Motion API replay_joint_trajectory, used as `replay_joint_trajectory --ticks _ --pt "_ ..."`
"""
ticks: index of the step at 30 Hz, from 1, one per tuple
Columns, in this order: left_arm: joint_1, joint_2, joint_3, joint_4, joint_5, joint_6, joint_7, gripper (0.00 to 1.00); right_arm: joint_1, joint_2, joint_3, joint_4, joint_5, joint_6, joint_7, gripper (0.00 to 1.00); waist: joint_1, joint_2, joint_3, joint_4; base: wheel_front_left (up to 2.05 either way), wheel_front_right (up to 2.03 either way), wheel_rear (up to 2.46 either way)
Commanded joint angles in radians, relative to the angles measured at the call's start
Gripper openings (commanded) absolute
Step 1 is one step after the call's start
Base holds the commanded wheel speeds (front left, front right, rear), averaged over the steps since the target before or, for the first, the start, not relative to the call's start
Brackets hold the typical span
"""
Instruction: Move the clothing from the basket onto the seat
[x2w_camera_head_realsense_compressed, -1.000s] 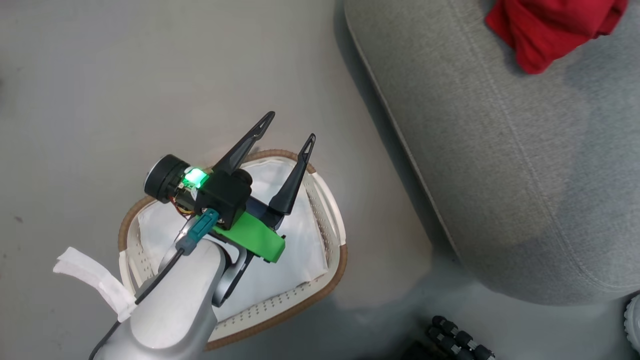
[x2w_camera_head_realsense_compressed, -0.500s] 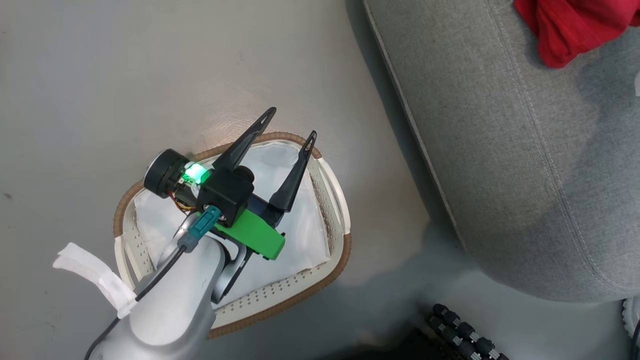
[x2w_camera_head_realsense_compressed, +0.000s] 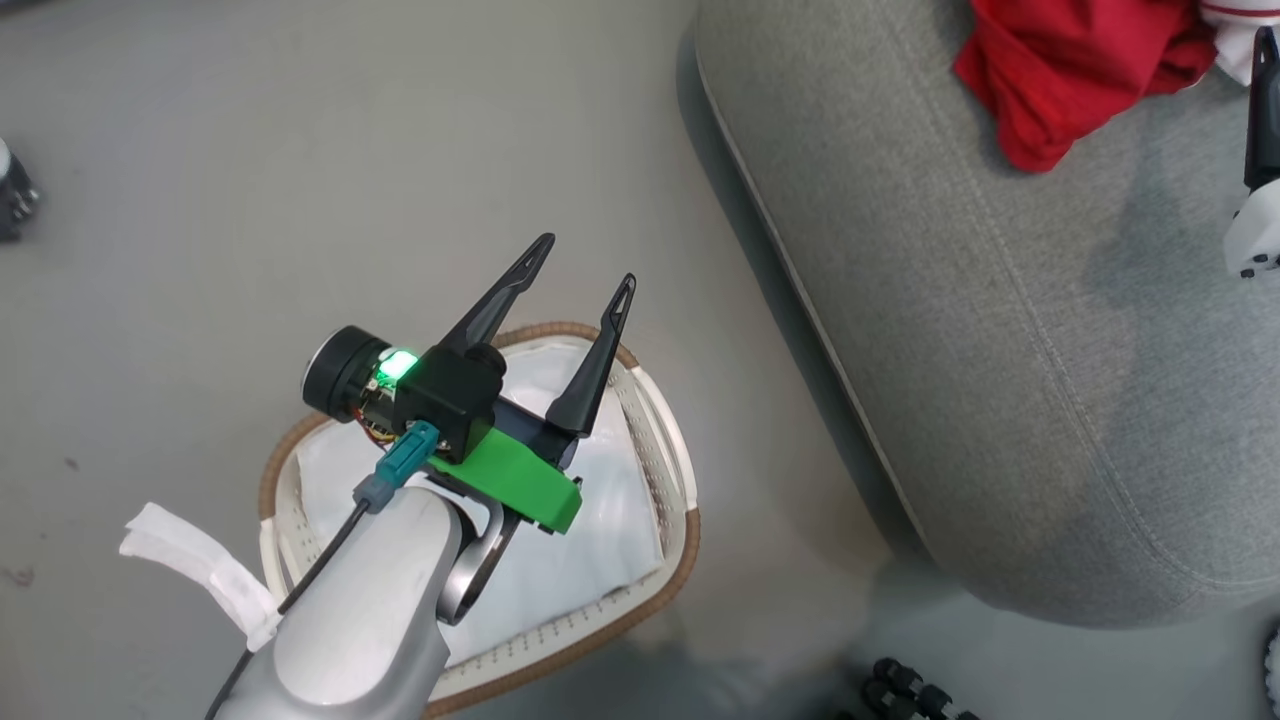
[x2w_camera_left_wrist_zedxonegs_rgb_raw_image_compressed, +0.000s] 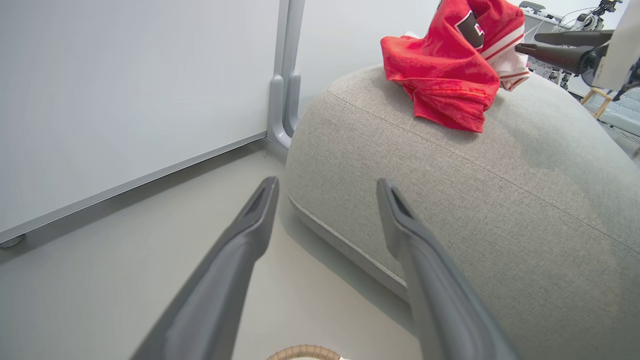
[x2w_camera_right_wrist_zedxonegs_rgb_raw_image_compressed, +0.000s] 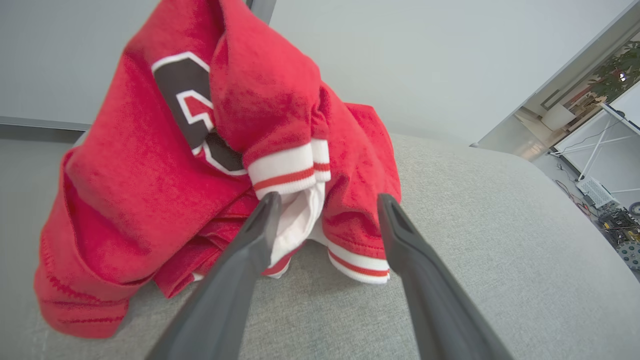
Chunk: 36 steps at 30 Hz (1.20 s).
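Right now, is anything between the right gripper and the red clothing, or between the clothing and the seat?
Nothing visible. The right gripper is open with the clothing directly ahead, a striped cuff lying between its fingers. The clothing rests on the seat, with no red in the visible part of the basket.

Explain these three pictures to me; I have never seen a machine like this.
This is a wheeled robot with two arms, each ending in a two-fingered gripper. The head view looks down from its head: the left gripper hangs open and empty above a laundry basket with a white liner inside. The other two pictures come from wrist cameras looking along each gripper. The right gripper, jaws apart and clamping nothing, points at the red clothing heaped on the grey seat.
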Motion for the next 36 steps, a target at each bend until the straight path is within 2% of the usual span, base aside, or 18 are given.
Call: replay_joint_trajectory --ticks 1,8,13,27,36 --pt "0.021 -0.004 0.013 0.005 -0.006 -0.003 -0.001 1.0 0.021 -0.01 0.008 -0.008 -0.003 -0.001 -0.002 1.0 -0.0001 0.0 -0.079 0.017 0.0 0.0 0.0" --pt "0.081 -0.037 0.098 0.016 -0.022 -0.003 -0.001 1.0 0.037 -0.031 0.063 -0.039 0.009 -0.001 -0.002 1.0 -0.0001 0.0 -0.206 0.064 0.0 0.0 0.0" --pt "0.137 -0.062 0.195 0.024 -0.016 -0.003 -0.001 1.0 0.055 -0.004 0.099 -0.076 0.017 -0.001 -0.002 1.0 -0.0001 0.0 -0.279 0.11 0.0 0.0 0.0" --pt "0.287 -0.111 0.486 0.02 0.03 0.001 -0.001 1.0 0.223 0.179 0.149 -0.203 0.051 -0.001 -0.002 1.0 -0.0001 0.0 -0.392 0.25 0.0 0.0 0.0" --pt "0.381 -0.123 0.575 0.042 0.025 -0.001 -0.001 1.0 0.401 0.276 0.105 -0.299 0.068 -0.001 -0.002 1.0 -0.0001 0.0 -0.442 0.308 0.0 0.0 0.0"
